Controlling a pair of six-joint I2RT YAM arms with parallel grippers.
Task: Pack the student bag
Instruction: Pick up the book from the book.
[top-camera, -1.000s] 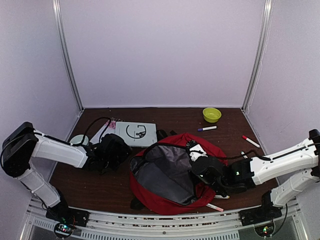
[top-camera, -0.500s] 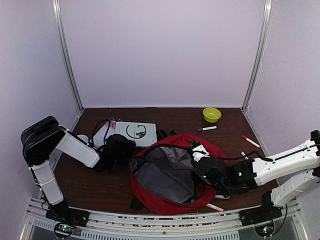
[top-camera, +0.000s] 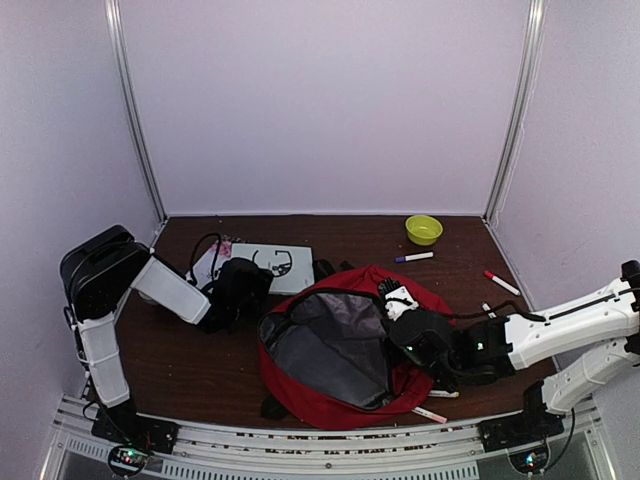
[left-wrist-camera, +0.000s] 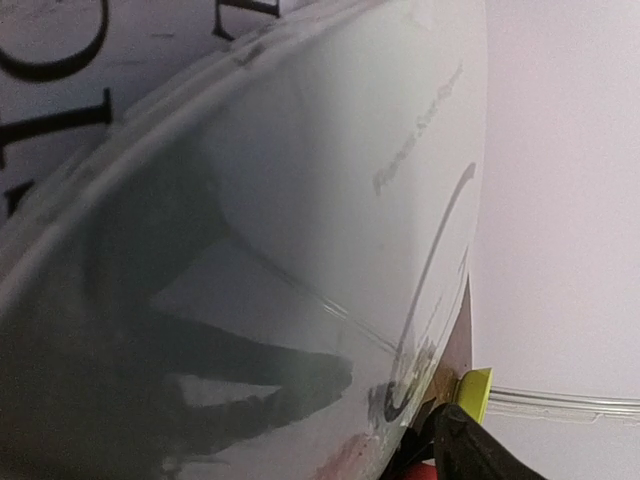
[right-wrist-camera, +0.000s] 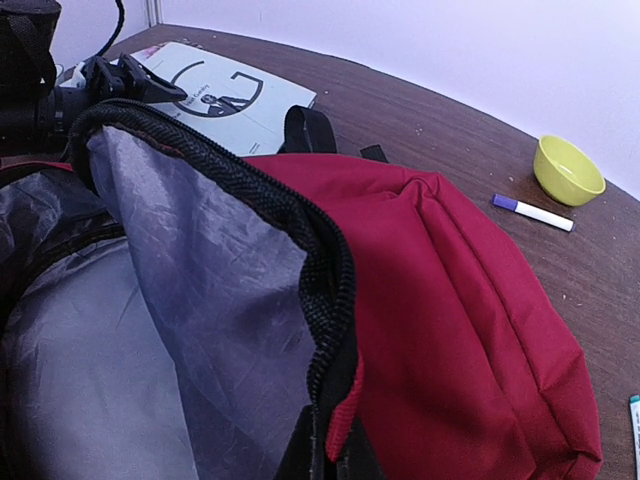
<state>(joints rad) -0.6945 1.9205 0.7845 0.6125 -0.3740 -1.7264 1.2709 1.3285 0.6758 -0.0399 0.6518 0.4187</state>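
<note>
The red student bag (top-camera: 320, 405) lies open in the middle of the table, its dark grey lining (top-camera: 330, 345) facing up. My right gripper (top-camera: 400, 312) is shut on the bag's black zipper rim (right-wrist-camera: 330, 290) at its right side and holds the opening up. My left gripper (top-camera: 247, 283) sits at the near-left edge of a white book (top-camera: 285, 265). The book fills the left wrist view (left-wrist-camera: 330, 200). One black finger (left-wrist-camera: 480, 445) shows well off to the side and the other is hidden by the book, so the jaws stand apart.
A yellow bowl (top-camera: 423, 229) and a purple-capped marker (top-camera: 413, 257) lie at the back right. A red marker (top-camera: 502, 283) lies at the right. Another marker (top-camera: 430, 413) lies by the bag's front edge. Papers (top-camera: 205, 265) lie under the book.
My left arm has swung right and back, bringing its gripper from beside the bag onto the book's edge. The right gripper has kept its hold on the bag's rim.
</note>
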